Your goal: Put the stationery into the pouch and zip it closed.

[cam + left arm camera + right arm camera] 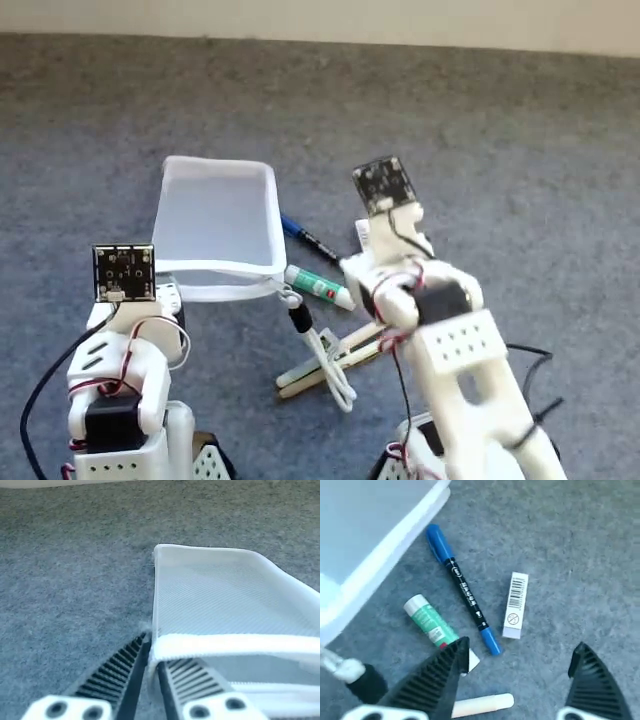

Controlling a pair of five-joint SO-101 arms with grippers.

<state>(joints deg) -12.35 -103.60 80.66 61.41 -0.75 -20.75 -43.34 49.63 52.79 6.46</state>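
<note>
White mesh pouch point(215, 225) on grey carpet point(500, 150); blue pen point(303, 238) and green glue stick point(318, 285) just beside it, 2 cream sticks point(305, 376) near them.

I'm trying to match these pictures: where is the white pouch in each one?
High view: pouch left of centre.
Left wrist view: pouch held at the left end effector's tips.
Right wrist view: pouch beside the blue pen.
Shared landmark: its thick white zip edge.

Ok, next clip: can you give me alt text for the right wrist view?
The right gripper hangs open over stationery lying on grey carpet: a blue and black pen, a green glue stick, a white eraser with a barcode, and a cream stick. The white pouch lies with its edge beside the pen's cap.
</note>
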